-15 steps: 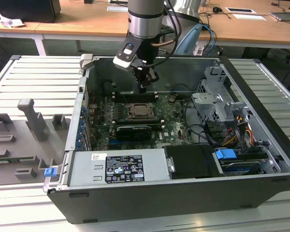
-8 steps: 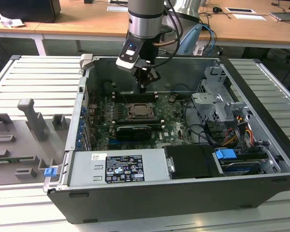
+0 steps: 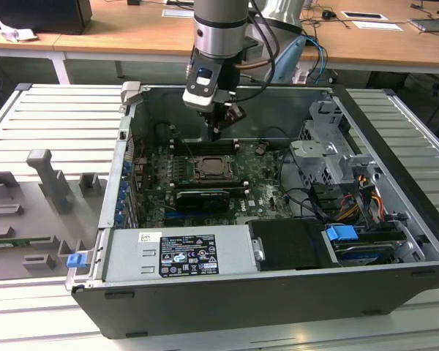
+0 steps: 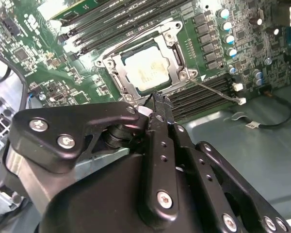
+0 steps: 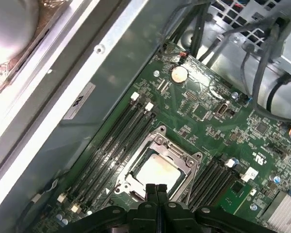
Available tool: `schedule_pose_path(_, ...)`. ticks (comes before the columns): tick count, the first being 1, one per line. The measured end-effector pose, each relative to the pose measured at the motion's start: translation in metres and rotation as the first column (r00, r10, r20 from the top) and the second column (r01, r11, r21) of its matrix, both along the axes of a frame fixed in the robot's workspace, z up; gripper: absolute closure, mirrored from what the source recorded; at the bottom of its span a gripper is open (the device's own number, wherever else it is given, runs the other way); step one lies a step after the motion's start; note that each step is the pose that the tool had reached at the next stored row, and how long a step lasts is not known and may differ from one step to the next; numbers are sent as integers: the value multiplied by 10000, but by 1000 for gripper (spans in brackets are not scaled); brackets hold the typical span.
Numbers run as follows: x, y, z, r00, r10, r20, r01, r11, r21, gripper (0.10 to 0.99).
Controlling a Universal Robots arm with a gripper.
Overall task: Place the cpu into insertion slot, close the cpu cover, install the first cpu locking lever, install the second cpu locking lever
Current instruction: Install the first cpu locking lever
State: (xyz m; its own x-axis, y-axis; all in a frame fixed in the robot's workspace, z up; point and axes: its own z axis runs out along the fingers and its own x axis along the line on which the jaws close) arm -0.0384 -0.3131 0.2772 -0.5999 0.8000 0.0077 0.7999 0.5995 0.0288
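Note:
The cpu [image 4: 148, 70] lies flat in the insertion slot [image 4: 177, 48] on the green board, its silver top showing. The cpu cover [image 4: 117, 73] lies down around it as a metal frame. A thin silver lever [image 4: 216, 90] sticks out from one socket corner over the memory slots. My gripper [image 4: 157, 97] is shut with nothing in it, its tip just above the socket's edge. The first wrist view has the gripper [image 5: 155, 187] over the cpu [image 5: 155, 172] and cover [image 5: 174, 151]. From the exterior view, the gripper [image 3: 216, 134] hangs above the socket [image 3: 208, 170].
Long black memory slots [image 5: 114, 145] flank the socket. A black card [image 3: 201, 197] lies in front of it. The silver power supply [image 3: 179, 252] fills the case's front, and a drive cage [image 3: 325, 153] with cables stands at the exterior view's right. Grey fixtures [image 3: 47, 179] sit outside.

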Motion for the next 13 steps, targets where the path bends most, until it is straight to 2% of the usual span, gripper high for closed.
schedule_pose_path(3,0,0,0,9994,358,0,-358,9994,0,980)
schedule_pose_path(9,0,0,-1,9932,1162,0,-1162,9932,0,980)
schedule_pose_path(13,0,0,-2,9849,1731,0,-1731,9849,0,980)
